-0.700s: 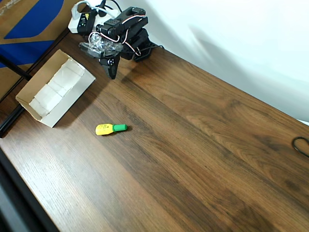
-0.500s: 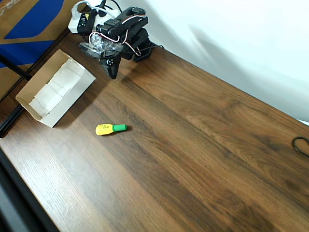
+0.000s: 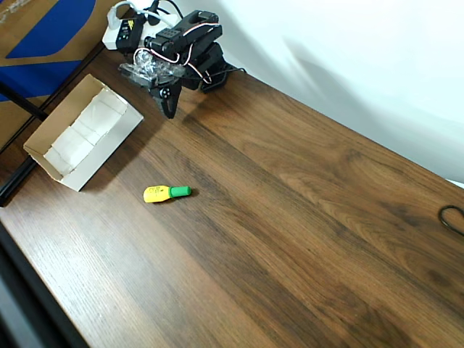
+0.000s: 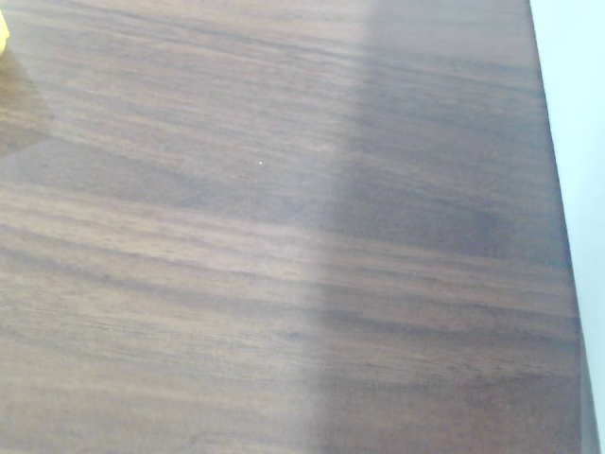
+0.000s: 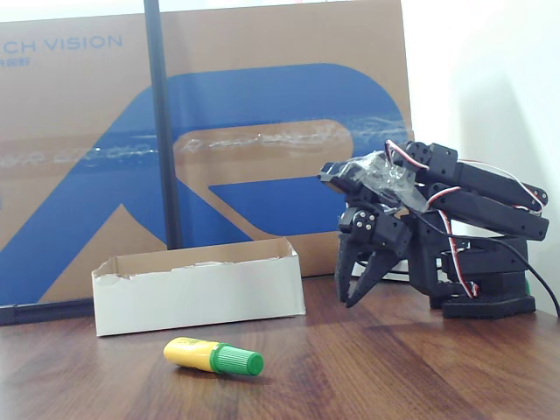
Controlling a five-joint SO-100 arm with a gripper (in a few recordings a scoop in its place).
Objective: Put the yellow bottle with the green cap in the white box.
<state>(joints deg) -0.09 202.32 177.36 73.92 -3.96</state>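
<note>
- Overhead view: the yellow bottle with the green cap [image 3: 166, 193] lies on its side on the bare wooden table [image 3: 304, 217], with the cap pointing to the right of the picture.
- In the fixed view the bottle [image 5: 213, 356] lies in front of the white box [image 5: 199, 287], near it but not touching, and the cap points right.
- In the wrist view a small yellow piece at the top left edge could be the bottle, but it is too small to be sure.
- The white box [image 3: 83, 132] stands open on the table, up and left of the bottle in the overhead view, and nothing lies in it.
- The gripper [image 5: 357, 284] hangs folded close to the arm's base, with its tips pointing down above the table, to the right of the box in the fixed view.
- Its jaws are shut and hold nothing.
- In the overhead view the gripper [image 3: 168, 105] is well apart from the bottle, just beside the far right corner of the box.
- Behind the box leans a blue-and-brown cardboard sheet [image 5: 262, 140], and a black vertical bar [image 5: 162, 122] stands in front of it.
</note>
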